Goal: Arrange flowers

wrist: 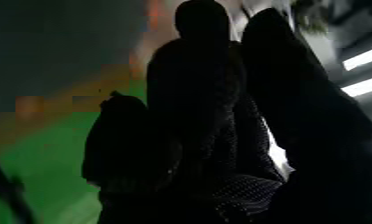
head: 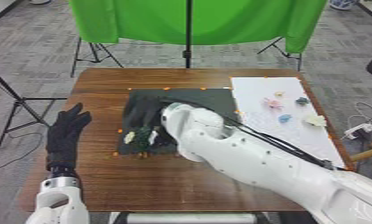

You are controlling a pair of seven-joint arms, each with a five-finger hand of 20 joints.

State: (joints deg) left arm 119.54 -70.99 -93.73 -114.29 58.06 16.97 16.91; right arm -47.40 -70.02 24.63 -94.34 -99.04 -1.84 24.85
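Observation:
In the head view my right hand [head: 145, 111] is over the black mat [head: 212, 98], just beyond a green bunch [head: 141, 138] with a pale flower [head: 129, 137] and a white one [head: 152, 137]. Whether it holds anything is hidden. My dark right hand [wrist: 200, 105] also shows in the right wrist view, with a pale green thing [wrist: 312, 21] beyond it. My left hand [head: 67, 131] is open at the table's left side, away from the mat. On the white sheet [head: 300, 142] lie a pink flower [head: 272, 104], a blue one [head: 285, 118], a cream one [head: 316, 120] and a dark teal one [head: 302, 101].
A small orange-yellow flower [head: 279, 94] lies near the sheet's far end. Orange markers line the mat and sheet edges on the brown table [head: 156, 185]. Behind the table stand a green cloth [head: 245, 22] and its black stands. My right arm crosses the table's near right part.

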